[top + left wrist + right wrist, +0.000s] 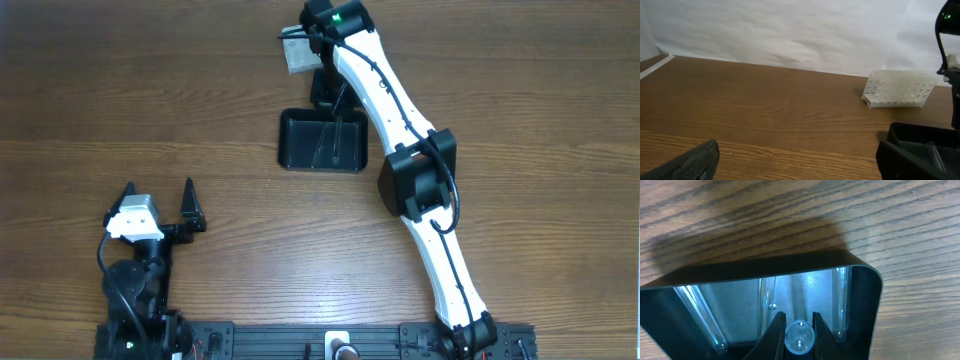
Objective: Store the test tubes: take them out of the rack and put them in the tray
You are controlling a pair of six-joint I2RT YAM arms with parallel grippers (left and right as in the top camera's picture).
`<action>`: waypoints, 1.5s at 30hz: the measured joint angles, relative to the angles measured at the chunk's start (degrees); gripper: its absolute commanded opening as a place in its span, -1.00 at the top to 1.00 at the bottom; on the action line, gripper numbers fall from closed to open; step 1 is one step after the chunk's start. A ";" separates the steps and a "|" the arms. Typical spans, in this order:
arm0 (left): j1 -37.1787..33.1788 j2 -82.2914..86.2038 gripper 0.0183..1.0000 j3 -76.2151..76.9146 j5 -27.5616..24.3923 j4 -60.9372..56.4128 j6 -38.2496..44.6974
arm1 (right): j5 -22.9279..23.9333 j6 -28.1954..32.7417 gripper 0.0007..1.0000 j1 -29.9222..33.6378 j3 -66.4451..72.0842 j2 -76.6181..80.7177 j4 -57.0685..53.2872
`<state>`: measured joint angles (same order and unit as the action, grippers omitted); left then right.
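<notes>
The black tray (300, 150) lies at the upper middle of the table, with the white perforated rack (296, 52) just beyond it. My right gripper (799, 322) hangs directly over the tray (860, 310), shut on a clear test tube (799, 339) that I see end-on between the fingers. Three clear tubes lie crosswise inside the tray, one of them (704, 320) along a side wall. From above, the right gripper (328, 95) sits between rack and tray. My left gripper (160, 205) rests open at the lower left, far from both. Rack (897, 89) and tray (925, 142) also appear in the left wrist view.
Bare brown wooden tabletop (150, 90) stretches wide to the left of the tray and to the right of the right arm (415, 180). A white backdrop (790, 30) closes off the table's far edge.
</notes>
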<state>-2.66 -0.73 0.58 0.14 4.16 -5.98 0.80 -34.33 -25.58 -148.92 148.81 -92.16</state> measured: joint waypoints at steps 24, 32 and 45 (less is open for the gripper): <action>0.00 0.00 -1.00 0.00 0.00 0.00 0.02 | 2.60 0.04 0.70 -0.79 6.43 2.23 3.39; 0.00 0.00 -1.00 0.00 0.00 0.00 0.00 | 2.78 0.02 0.40 -1.42 7.41 2.23 4.17; 0.00 0.00 -1.00 0.00 0.00 0.00 0.02 | 2.78 0.24 0.25 -1.33 7.43 1.75 3.30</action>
<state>-2.66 -0.73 0.58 0.14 4.16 -5.96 3.57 -34.09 -26.92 -141.49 150.56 -88.86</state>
